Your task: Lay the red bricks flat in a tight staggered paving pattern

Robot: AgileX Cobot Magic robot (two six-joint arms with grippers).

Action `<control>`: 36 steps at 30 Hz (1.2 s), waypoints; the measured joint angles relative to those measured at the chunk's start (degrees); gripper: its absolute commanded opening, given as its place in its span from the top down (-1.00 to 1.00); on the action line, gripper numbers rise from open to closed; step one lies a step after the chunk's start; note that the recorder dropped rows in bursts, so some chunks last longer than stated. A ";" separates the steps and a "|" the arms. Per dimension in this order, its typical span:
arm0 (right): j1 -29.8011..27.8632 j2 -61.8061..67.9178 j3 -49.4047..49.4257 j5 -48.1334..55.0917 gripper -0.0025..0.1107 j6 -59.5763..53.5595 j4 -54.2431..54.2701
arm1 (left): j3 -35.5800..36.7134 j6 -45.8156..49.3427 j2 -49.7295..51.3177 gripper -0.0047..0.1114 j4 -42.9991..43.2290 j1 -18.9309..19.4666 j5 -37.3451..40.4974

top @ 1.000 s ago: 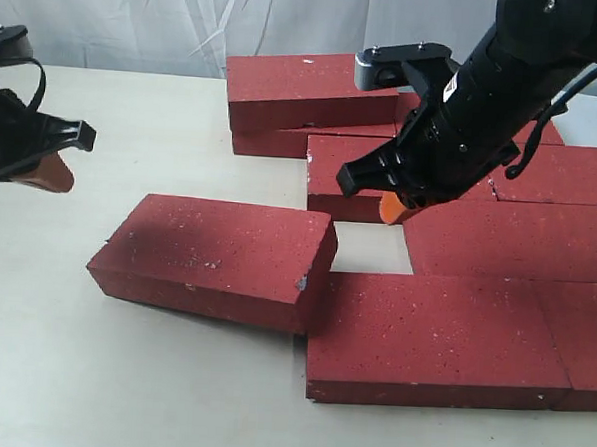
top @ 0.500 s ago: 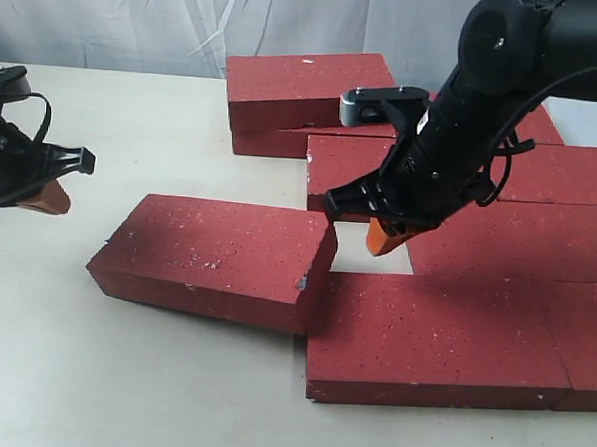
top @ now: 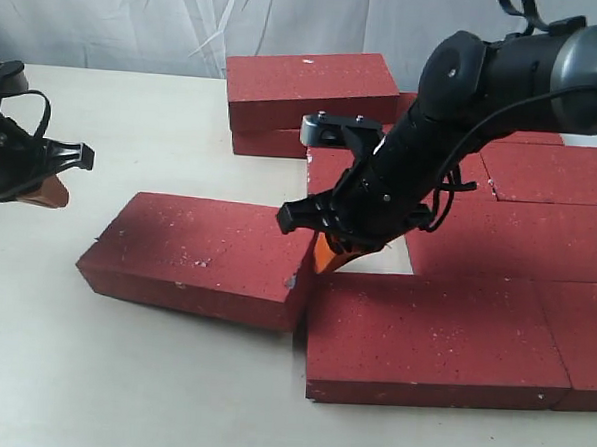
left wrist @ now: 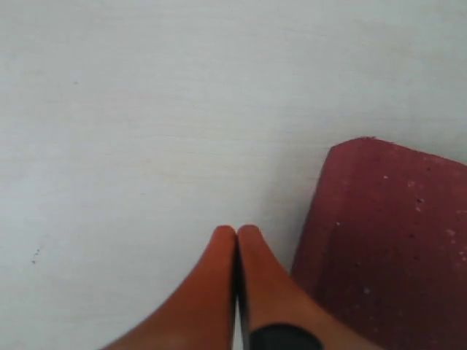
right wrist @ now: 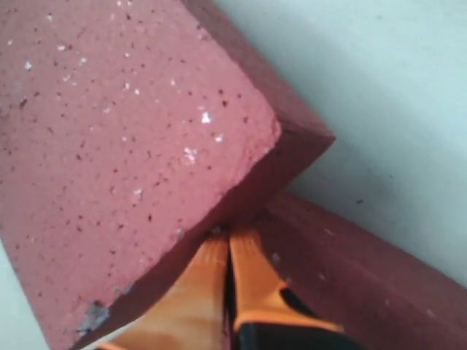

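A pale table (top: 119, 394) holds dark red speckled bricks. Nearest, at front right, a front brick (top: 433, 331) lies flat, with another flush against its right end. To its left a loose brick (top: 202, 254) lies askew, its right end touching the front brick's back left corner. Whether that end is raised off the table cannot be told.

The right gripper (top: 327, 257) reaches down across the middle. Its orange fingers (right wrist: 252, 270) are pressed together and hold nothing. In the right wrist view their tips sit against the loose brick's end face, wedged where it meets the brick beside it. Just behind the tips is a bare gap (top: 382, 256) in the paving.

Behind the gap more paved bricks (top: 508, 240) lie flat and close together. Furthest back is a stack (top: 311, 84) of two bricks.

At far left the left gripper (top: 48, 192) hovers over bare table, apart from the loose brick. Its fingers are also pressed together and empty.

The step in hand looks like nudging the loose brick with closed fingertips. The pattern seems partly laid. The next move likely calls for squaring this brick to the rows and sliding it tight against its neighbours without lifting the corner.
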 measured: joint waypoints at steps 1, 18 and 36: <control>0.70 0.30 0.00 -1.28 0.97 -0.25 0.52 | 0.00 0.00 0.00 0.92 0.00 0.00 0.00; 7.94 1.49 0.00 -9.64 0.97 -5.80 1.66 | 0.00 -0.04 0.00 0.92 1.71 0.32 -3.90; 18.84 2.19 -0.38 -6.63 0.97 -8.12 0.86 | 0.00 -1.64 0.00 0.92 4.48 6.08 -6.63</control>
